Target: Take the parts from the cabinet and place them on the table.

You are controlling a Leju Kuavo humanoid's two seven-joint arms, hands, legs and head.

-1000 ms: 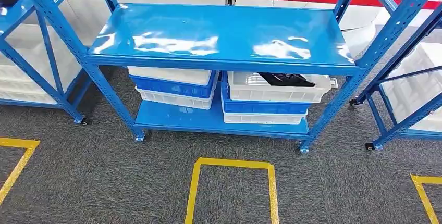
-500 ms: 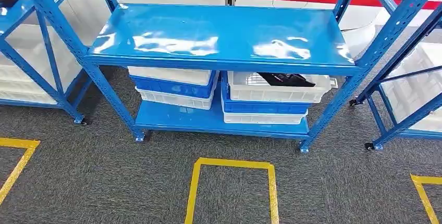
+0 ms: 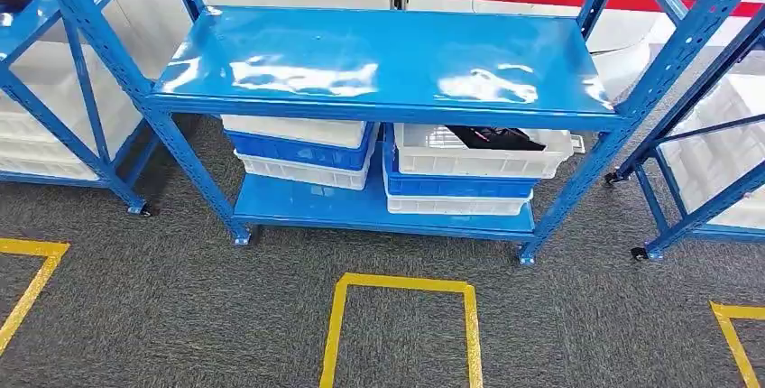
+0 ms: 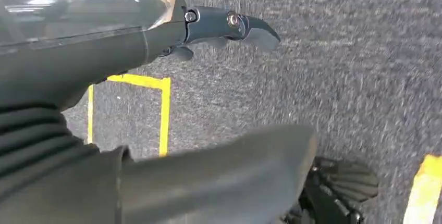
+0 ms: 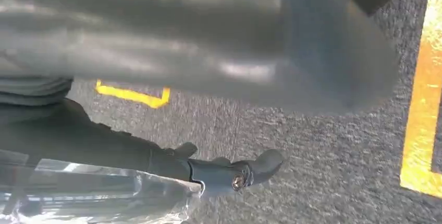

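A blue rack stands at twelve o'clock on grey carpet, its top shelf bare and glossy. On the lower shelf sit two stacks of crates. The left stack runs white, blue, white. The right stack has a white crate on top, over a blue one and another white. Dark parts lie in that top white crate, toward its right half, at about two o'clock from the view's centre; their shape is too dim to tell.

More blue racks with white crates flank it, one at nine o'clock and one at three o'clock. Yellow tape marks a box on the carpet at six o'clock, just before the rack.

The left hand hangs over the carpet, its thick thumb well apart from the dark fingers, which reach out nearly straight with nothing in them. The right hand hangs likewise, fingers stretched away from the thumb, holding nothing.
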